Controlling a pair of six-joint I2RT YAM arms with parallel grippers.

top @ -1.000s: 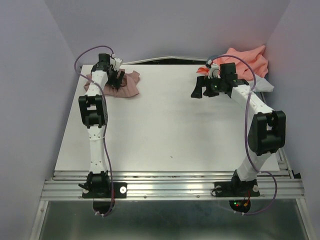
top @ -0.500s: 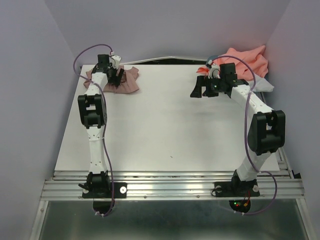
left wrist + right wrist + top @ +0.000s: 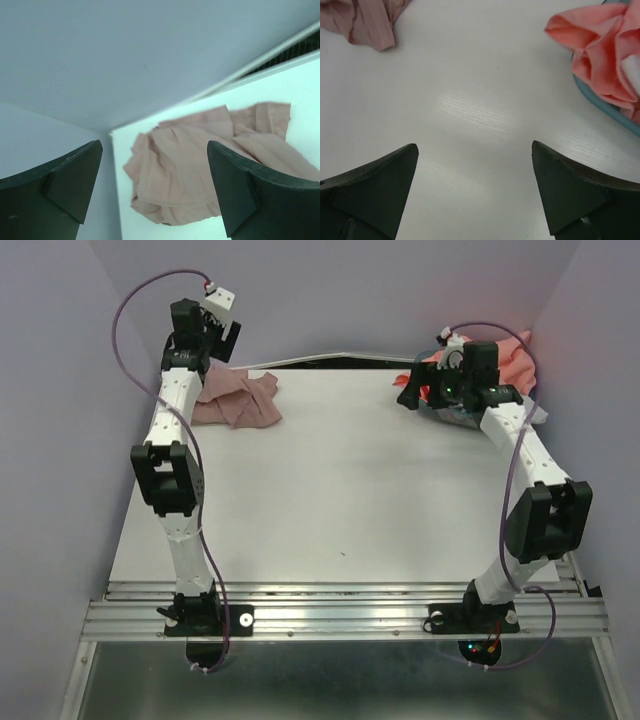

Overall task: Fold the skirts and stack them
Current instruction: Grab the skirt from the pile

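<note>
Both grippers hang wide and empty: the left gripper (image 3: 154,147) has risen off the pink skirt (image 3: 240,400), which now lies free in a rumpled heap at the far left corner of the table (image 3: 350,490), with no neat fold showing. The right gripper (image 3: 474,145) has swung right over bare table, toward the coral cloth (image 3: 600,55) heaped in the basket (image 3: 607,114) at far right. I judge the pink skirt released and the coral cloth next to be fetched.
</note>
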